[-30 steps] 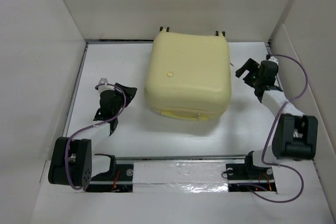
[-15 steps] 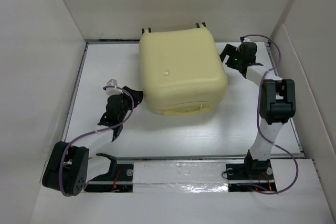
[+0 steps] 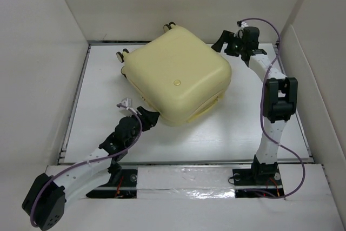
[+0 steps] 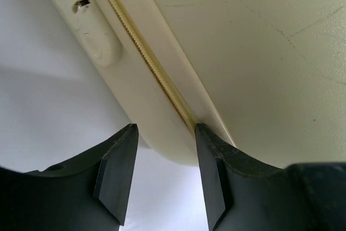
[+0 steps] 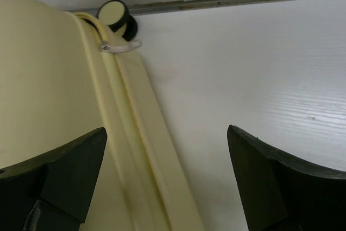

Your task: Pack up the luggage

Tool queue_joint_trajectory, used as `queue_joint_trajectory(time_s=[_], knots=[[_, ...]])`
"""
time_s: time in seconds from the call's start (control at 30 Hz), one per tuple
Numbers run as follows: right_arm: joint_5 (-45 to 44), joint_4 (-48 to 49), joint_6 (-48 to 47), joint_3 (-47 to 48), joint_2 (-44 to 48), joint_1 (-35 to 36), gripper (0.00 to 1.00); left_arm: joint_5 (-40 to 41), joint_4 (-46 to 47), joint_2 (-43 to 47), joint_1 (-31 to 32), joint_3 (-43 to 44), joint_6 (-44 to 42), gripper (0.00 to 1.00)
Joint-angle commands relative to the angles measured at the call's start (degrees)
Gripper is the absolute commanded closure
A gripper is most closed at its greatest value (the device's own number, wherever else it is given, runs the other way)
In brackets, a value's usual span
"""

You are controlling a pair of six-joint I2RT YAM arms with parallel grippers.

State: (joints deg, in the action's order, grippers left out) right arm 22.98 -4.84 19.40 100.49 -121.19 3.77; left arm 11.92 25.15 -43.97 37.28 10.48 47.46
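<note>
- The luggage [image 3: 175, 79] lies flat on the desk [image 3: 243, 128] with its lid shut. It is set on a diagonal, wheels [image 3: 123, 55] toward the far left and a rounded corner toward the arms.
- The zip seam [image 4: 157, 74] appears closed where it can be seen. The zip pull [image 5: 120, 46] rests beside a wheel at the far right corner.
- No article for packing shows in any view, and whether anything is inside cannot be told.
- The left end effector [image 3: 146, 118] meets the near corner, jaws about half open. The shell's lower edge sits between the fingertips [image 4: 213, 160]; one touches the seam, and no firm grip is evident.
- The right end effector [image 3: 230, 41] stands just beside the far right side, jaws spread wide and holding nothing.
- Judged stage: the luggage is being positioned. If packing is pending, unzipping, loading and closing all remain.
</note>
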Motion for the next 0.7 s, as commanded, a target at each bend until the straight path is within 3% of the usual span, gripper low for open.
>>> queue_joint_trajectory(time_s=[0.0, 0.1, 0.13, 0.17, 0.2, 0.23, 0.27, 0.3, 0.33, 0.37, 0.47, 0.53, 0.6, 0.67], knots=[[12.08, -5.62, 0.11, 0.68, 6.99, 3.45, 0.01, -3.23, -1.41, 2.91, 2.27, 1.03, 1.85, 0.56], [12.35, 0.60, 1.86, -5.28, 16.10, -0.68, 0.02, -0.59, -4.75, 5.64, 2.27, 2.70, 0.71, 0.55], [11.83, 5.93, 3.61, -11.57, 19.20, -2.87, 0.03, 0.02, -5.28, 6.69, 1.75, 3.05, 0.27, 0.54], [11.82, 10.42, 4.67, -15.81, 22.45, -3.85, 0.10, 0.38, -6.15, 7.13, 1.75, 3.58, -0.35, 0.54], [11.91, 14.47, 5.64, -20.55, 26.14, -4.82, 0.20, 0.73, -6.60, 7.49, 1.75, 3.84, -0.70, 0.54], [11.65, 22.69, 7.65, -30.69, 33.57, -5.70, 0.41, 1.52, -7.04, 8.10, 1.75, 4.02, -0.79, 0.54], [11.47, 26.25, 8.46, -36.01, 37.39, -6.31, 0.78, 1.70, -7.65, 8.37, 1.05, 4.20, -0.97, 0.54], [11.47, 29.07, 8.81, -41.28, 41.08, -6.84, 0.93, 1.70, -7.74, 8.72, 1.04, 4.28, -1.32, 0.54], [11.47, 33.88, 8.47, -46.47, 48.25, -6.85, 1.00, 1.53, -7.92, 9.33, 0.52, 4.29, -1.49, 0.54], [11.38, 36.80, 7.59, -57.22, 51.72, -4.58, 1.00, 1.35, -8.09, 9.51, -0.01, 4.37, -1.76, 0.54], [7.00, 45.05, 5.39, -75.01, 61.38, -0.53, 1.00, 0.91, -9.15, 10.39, -0.54, 4.72, -2.81, 0.54], [5.67, 49.99, 5.47, -80.69, 63.61, 1.15, 1.00, 0.04, -9.33, 10.48, -1.15, 4.81, -3.77, 0.54], [6.19, 52.12, 5.56, -84.82, 63.88, 1.77, 0.87, -0.32, -10.20, 10.30, -1.86, 5.07, -4.31, 0.54], [10.22, 51.87, 4.16, -84.93, 62.48, 1.77, 0.58, -0.84, -10.38, 10.65, -1.86, 4.73, -4.40, 0.55]])
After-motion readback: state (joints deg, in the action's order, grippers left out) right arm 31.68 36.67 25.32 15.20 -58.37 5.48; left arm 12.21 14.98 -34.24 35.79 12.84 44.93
